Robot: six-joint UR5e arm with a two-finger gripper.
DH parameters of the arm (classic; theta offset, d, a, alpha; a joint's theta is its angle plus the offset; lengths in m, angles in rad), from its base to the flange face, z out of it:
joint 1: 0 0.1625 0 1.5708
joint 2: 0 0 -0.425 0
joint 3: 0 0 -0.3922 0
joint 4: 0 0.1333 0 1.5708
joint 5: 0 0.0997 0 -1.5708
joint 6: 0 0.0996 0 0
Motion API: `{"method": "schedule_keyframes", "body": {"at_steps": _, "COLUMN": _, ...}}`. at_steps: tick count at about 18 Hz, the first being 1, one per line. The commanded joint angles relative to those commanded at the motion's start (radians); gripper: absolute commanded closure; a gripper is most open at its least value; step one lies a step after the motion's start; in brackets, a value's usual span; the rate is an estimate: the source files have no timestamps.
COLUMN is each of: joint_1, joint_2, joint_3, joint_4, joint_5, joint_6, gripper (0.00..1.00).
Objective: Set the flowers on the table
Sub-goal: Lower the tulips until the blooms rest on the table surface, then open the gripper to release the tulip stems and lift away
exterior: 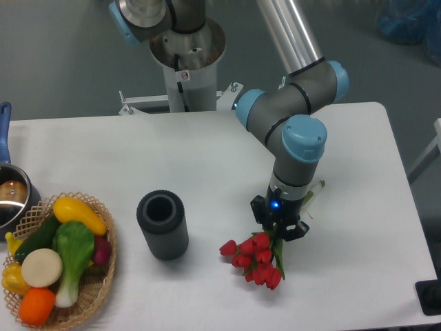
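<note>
The flowers (pixel 255 258), a bunch of red tulips with green leaves, lie low over the white table (pixel 358 158) right of centre, heads pointing toward the front edge. Their stems run up under my gripper (pixel 280 226), which points down at a slight tilt and is shut on the stems. A pale stem end (pixel 313 189) sticks out behind the wrist. Whether the tulip heads touch the tabletop is hard to tell; their shadow sits tight beneath them.
A dark grey cylindrical vase (pixel 162 225) stands upright left of the flowers. A wicker basket (pixel 105 276) of vegetables sits at the front left corner, with a pot (pixel 11 196) behind it. The arm's base column (pixel 186 58) rises at the table's far edge.
</note>
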Motion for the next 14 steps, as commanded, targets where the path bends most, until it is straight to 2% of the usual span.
{"method": "schedule_keyframes", "body": {"at_steps": 2, "joint_1": 0.002, "joint_2": -0.002, "joint_3": 0.0, "joint_4": 0.0, "joint_5": 0.0, "joint_6": 0.008, "gripper": 0.5}}
{"method": "schedule_keyframes", "body": {"at_steps": 6, "joint_1": 0.002, "joint_2": 0.008, "joint_3": 0.006, "joint_4": 0.0, "joint_5": 0.0, "joint_6": 0.017, "gripper": 0.2}}
{"method": "schedule_keyframes", "body": {"at_steps": 7, "joint_1": 0.003, "joint_2": 0.012, "joint_3": 0.009, "joint_4": 0.0, "joint_5": -0.002, "joint_6": 0.018, "gripper": 0.07}}
{"method": "schedule_keyframes", "body": {"at_steps": 8, "joint_1": 0.005, "joint_2": 0.018, "joint_3": 0.018, "joint_4": 0.0, "joint_5": -0.002, "joint_6": 0.018, "gripper": 0.01}}
{"method": "schedule_keyframes", "body": {"at_steps": 14, "joint_1": 0.041, "joint_2": 0.127, "joint_3": 0.029, "joint_4": 0.003, "joint_5": -0.009, "joint_6": -0.029, "gripper": 0.0}}
